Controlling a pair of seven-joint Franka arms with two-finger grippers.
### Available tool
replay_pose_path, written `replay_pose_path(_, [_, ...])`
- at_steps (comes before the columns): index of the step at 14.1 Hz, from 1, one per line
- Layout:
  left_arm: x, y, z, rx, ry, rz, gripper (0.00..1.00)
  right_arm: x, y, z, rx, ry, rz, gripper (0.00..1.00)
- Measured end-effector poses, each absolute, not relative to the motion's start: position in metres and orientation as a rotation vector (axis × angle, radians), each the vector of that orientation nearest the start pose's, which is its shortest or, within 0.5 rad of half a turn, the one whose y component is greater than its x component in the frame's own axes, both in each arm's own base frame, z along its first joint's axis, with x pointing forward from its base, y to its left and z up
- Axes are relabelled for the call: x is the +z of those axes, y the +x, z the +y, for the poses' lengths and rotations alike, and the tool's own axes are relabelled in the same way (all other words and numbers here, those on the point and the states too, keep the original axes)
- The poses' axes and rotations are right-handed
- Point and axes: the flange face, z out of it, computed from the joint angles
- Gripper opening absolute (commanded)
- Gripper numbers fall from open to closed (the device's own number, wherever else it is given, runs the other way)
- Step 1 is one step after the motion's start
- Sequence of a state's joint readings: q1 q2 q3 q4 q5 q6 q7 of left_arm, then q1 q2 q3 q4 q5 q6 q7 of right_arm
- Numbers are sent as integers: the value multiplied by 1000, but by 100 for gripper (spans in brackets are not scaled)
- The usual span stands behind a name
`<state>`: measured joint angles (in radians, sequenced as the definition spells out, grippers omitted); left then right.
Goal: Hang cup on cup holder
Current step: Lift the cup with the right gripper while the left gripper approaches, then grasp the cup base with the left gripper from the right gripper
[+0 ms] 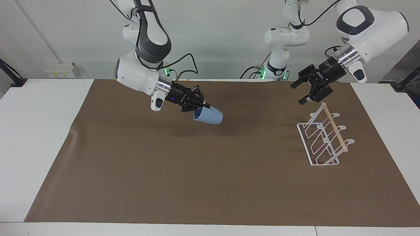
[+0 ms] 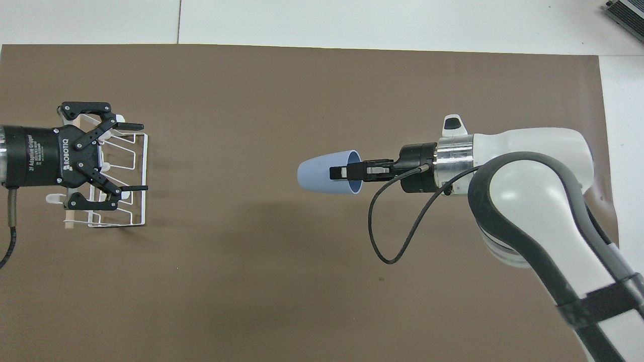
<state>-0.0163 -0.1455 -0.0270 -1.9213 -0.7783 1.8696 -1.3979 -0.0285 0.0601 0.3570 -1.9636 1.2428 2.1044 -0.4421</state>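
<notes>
The light-blue cup point(image 1: 209, 115) hangs tilted in the air over the middle of the brown mat, its base pointing toward the left arm's end. My right gripper point(image 1: 201, 106) is shut on its rim, one finger inside the mouth; it also shows in the overhead view point(image 2: 342, 172) with the cup point(image 2: 322, 172). The white wire cup holder point(image 1: 325, 139) with its wooden rod point(image 1: 334, 127) stands at the left arm's end of the mat and holds no cups. My left gripper point(image 1: 298, 94) is open in the air over the holder, apart from it. In the overhead view the left gripper point(image 2: 141, 157) covers much of the holder point(image 2: 143, 211).
A brown mat point(image 1: 197, 180) covers most of the white table point(image 1: 39, 131). A black cable loops from my right wrist point(image 2: 392, 241). Nothing else stands on the mat.
</notes>
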Motion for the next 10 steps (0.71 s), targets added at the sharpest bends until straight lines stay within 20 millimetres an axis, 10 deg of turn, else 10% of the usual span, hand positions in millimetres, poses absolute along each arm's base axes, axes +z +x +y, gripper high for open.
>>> replay_pose_path(10, [590,509,-156,-619,1802,1686,100,569,508,337,-284,-1880,-21,0])
